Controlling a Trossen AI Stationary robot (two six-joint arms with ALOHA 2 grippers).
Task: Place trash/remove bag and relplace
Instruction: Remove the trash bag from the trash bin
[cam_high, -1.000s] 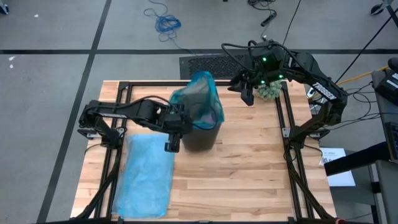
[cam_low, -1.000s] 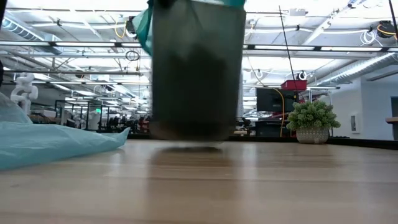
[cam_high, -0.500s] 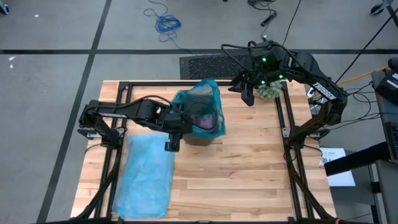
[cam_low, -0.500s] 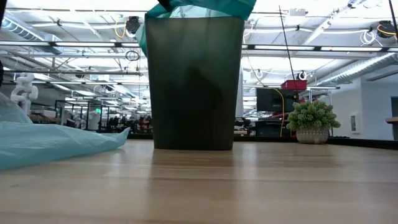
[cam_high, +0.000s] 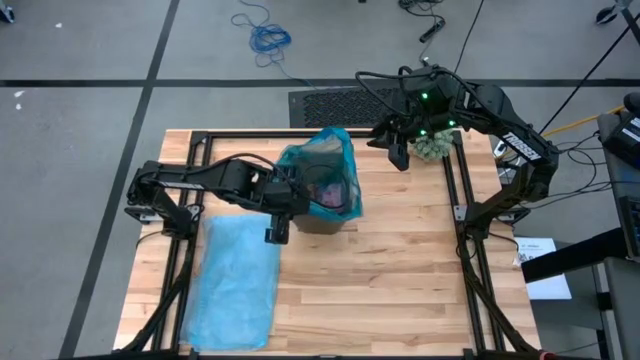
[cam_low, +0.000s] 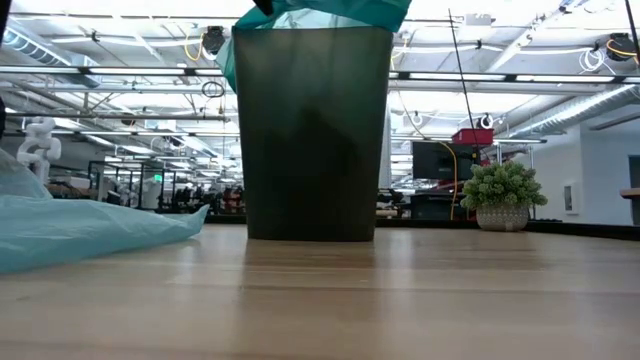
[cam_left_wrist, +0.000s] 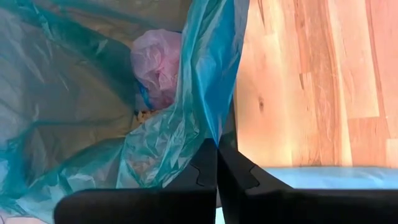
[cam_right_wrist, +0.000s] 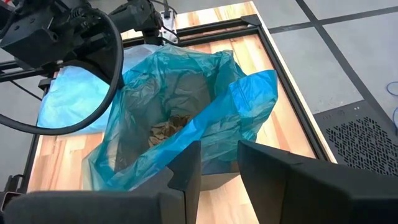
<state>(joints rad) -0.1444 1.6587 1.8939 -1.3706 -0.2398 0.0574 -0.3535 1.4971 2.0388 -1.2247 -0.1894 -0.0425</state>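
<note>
The wooden table (cam_high: 400, 280) carries a dark bin (cam_low: 312, 135) standing upright near its far middle, lined with a blue bag (cam_high: 325, 170) whose loose mouth billows above the rim. A second, flat blue bag (cam_high: 240, 285) lies on the table's left side, well apart from the bin. At the far right corner sits a small green plant in a pale pot.

The left gripper (cam_left_wrist: 217, 163) is beside the bin on its left, its fingers pressed together with a fold of the bag's rim film seemingly pinched between them. The right gripper (cam_right_wrist: 217, 163) hovers above and beyond the bin, looking down into it — its fingers stand a little apart and hold nothing.

The trash lies at the bottom of the bag: brown paper wads (cam_right_wrist: 168, 129) in a small heap, and a lilac-pink piece (cam_left_wrist: 157, 62) against the liner wall.

The bag looks thin, soft and slippery; it should crumple and slide between pads instead of holding its shape. The load seems light, so the film is unlikely to tear, but the bin may lift with it. The best hold is probably on gathered rim film at opposite sides — several layers bunched together.
</note>
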